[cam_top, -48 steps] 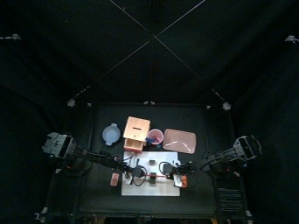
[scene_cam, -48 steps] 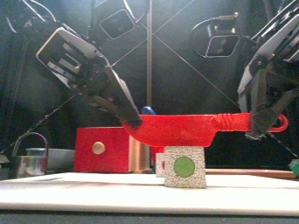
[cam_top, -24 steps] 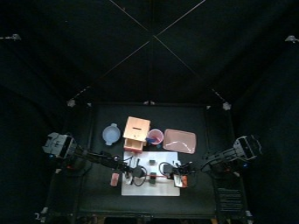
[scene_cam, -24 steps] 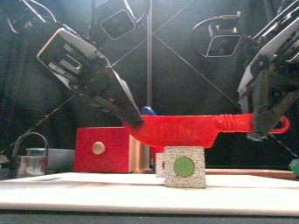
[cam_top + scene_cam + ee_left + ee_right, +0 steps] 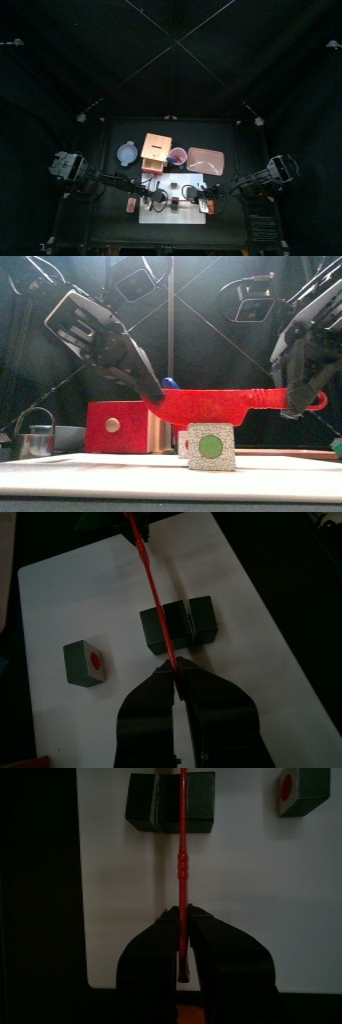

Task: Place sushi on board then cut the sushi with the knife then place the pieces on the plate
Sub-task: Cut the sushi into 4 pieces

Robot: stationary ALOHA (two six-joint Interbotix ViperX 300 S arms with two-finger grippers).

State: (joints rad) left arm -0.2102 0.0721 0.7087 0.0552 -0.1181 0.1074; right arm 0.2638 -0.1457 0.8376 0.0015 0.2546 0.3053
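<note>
With left gripper (image 5: 175, 677) and right gripper (image 5: 181, 920) clamped on red knife (image 5: 214, 403), lower level onto seam of sushi roll (image 5: 198, 620).

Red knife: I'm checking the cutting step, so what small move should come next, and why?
Probably lower the red knife straight down. The left gripper and right gripper each clamp one end, holding it level just above the sushi roll on the white board, across its joined blocks.
</note>
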